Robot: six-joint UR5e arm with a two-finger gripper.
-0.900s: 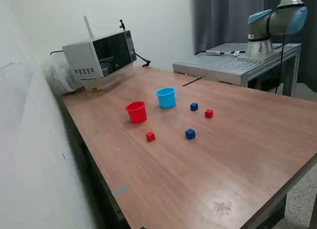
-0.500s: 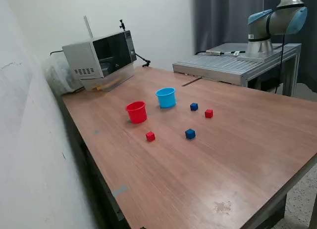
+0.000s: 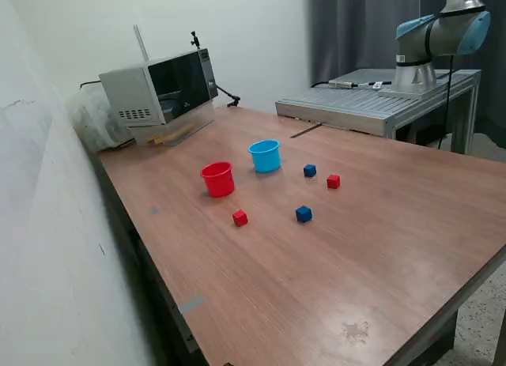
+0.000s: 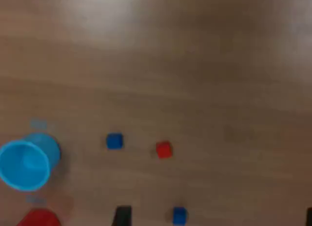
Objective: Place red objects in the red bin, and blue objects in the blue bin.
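Observation:
In the exterior view the red cup (image 3: 217, 179) and the light blue cup (image 3: 265, 156) stand side by side on the wooden table (image 3: 379, 247). Two red cubes (image 3: 239, 217) (image 3: 333, 181) and two dark blue cubes (image 3: 303, 214) (image 3: 310, 170) lie apart near them. The gripper itself is above that view's top edge. The wrist view looks down from high up on the blue cup (image 4: 27, 162), the red cup's edge (image 4: 39, 218), a blue cube (image 4: 114, 141), a red cube (image 4: 164, 149) and another blue cube (image 4: 179, 215). My gripper (image 4: 215, 218) shows two dark fingertips wide apart, holding nothing.
A microwave (image 3: 162, 85) sits at the table's far corner with a cable beside it. The arm's base (image 3: 431, 34) stands on a grey metal stand (image 3: 371, 105) behind the table. A white wall runs along the exterior view's left.
Nothing on the table has moved. A small dark part of the arm has come into sight at the top edge of the exterior view.

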